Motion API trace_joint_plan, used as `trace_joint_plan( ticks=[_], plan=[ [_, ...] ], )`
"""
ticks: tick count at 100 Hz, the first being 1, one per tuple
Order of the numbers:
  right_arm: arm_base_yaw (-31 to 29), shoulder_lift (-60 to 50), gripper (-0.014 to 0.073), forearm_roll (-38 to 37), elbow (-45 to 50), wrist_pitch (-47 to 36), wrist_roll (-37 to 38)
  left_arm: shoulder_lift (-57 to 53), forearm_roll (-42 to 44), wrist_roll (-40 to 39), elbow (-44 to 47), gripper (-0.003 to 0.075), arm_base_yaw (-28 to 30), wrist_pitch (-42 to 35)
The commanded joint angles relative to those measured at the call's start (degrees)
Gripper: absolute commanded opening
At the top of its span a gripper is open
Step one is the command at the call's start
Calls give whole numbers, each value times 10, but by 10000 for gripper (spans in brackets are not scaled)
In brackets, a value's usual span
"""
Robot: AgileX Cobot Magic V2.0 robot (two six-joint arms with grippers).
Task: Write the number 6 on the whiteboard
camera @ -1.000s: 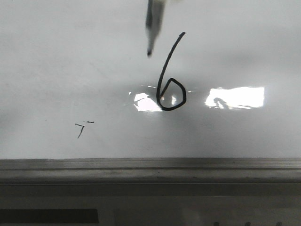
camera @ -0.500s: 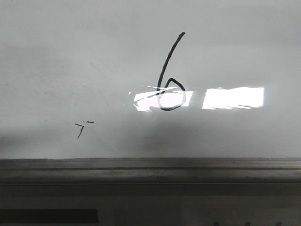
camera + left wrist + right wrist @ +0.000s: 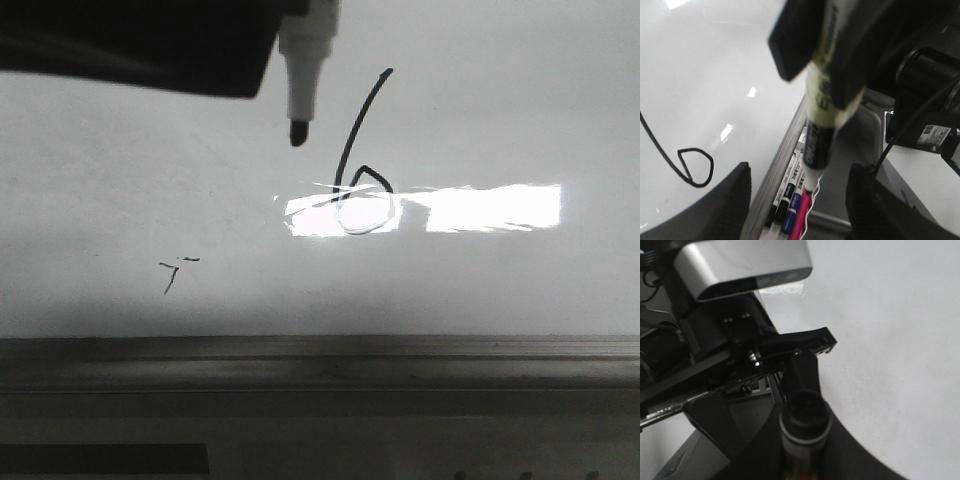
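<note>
The whiteboard (image 3: pixel 120 180) lies flat as the working surface — glossy, pale grey-white, with a bright rectangular glare across its middle. A grey metal edge strip (image 3: pixel 320 350) runs along its near edge. Drawn on it is the number 6 (image 3: pixel 362 160): a long slanted stem and a small pointed-top loop, the loop's lower part washed out by the glare. Toward the near left of the board sits a smaller scribble (image 3: pixel 176 272) of short, thin black strokes — well apart from the figure. In the left wrist view several markers (image 3: pixel 790 200) lie in a tray just beside the board's edge.
</note>
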Motion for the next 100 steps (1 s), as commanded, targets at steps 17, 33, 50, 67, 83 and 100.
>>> trace_joint_plan(
  ticks=[17, 33, 50, 67, 83, 100],
  plan=[
    [0, -5, -44, 18, -19, -13, -6, 25, -125, 88, -37, 370, 2, 73],
    [0, -5, -44, 18, -19, -13, -6, 33, -128, 88, -37, 286, 2, 71],
    [0, -5, -44, 18, -19, -13, -6, 33, -128, 88, -37, 122, 2, 71],
    [0, -5, -44, 18, -19, -13, -6, 33, -128, 88, -37, -20, 2, 71],
    [0, -5, -44, 18, -19, -13, -6, 33, -128, 88, -37, -20, 2, 72],
    [0, -2, -44, 31, -19, -8, -6, 33, -127, 88, -37, -20, 2, 74]
  ],
)
